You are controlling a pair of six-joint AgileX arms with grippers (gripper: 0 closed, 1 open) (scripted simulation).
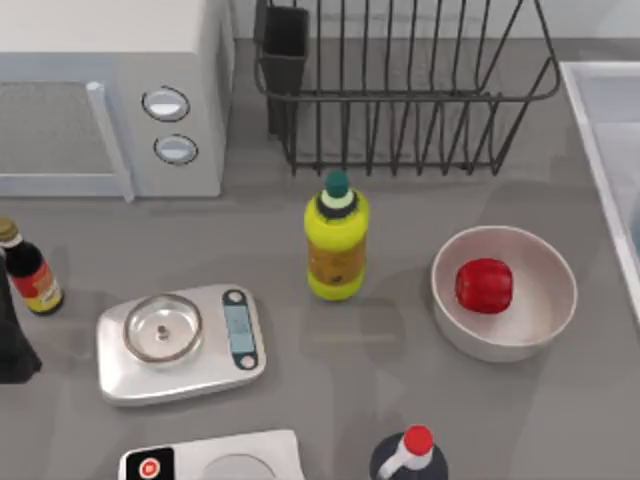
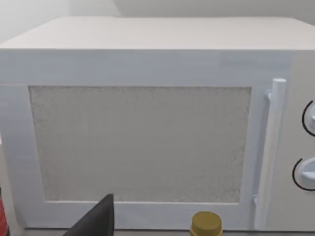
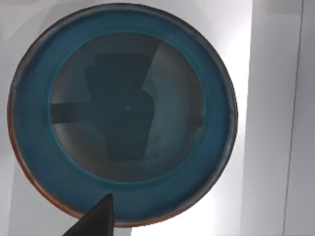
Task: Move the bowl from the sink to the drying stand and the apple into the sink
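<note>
Two jobs open: bowl not yet lifted, apple not yet moved.

From the right wrist view the right pincer (image 3: 96, 216) hangs straight above the teal bowl (image 3: 120, 115), which lies flat on the white floor of the sink (image 3: 275, 123); whether that pincer is released or clenched I cannot tell. I judge the bowl pick-up to be the step in hand, and the next move calls for a descent onto the bowl's rim and a firm grip before carrying it to the drying stand (image 1: 400, 100) at the back of the bench (image 1: 330, 350). The apple (image 1: 484, 286) sits inside a white bowl (image 1: 545, 320) near the sink's edge. The left pincer (image 2: 96, 221) is parked facing the microwave (image 2: 147, 137), its state unclear.
</note>
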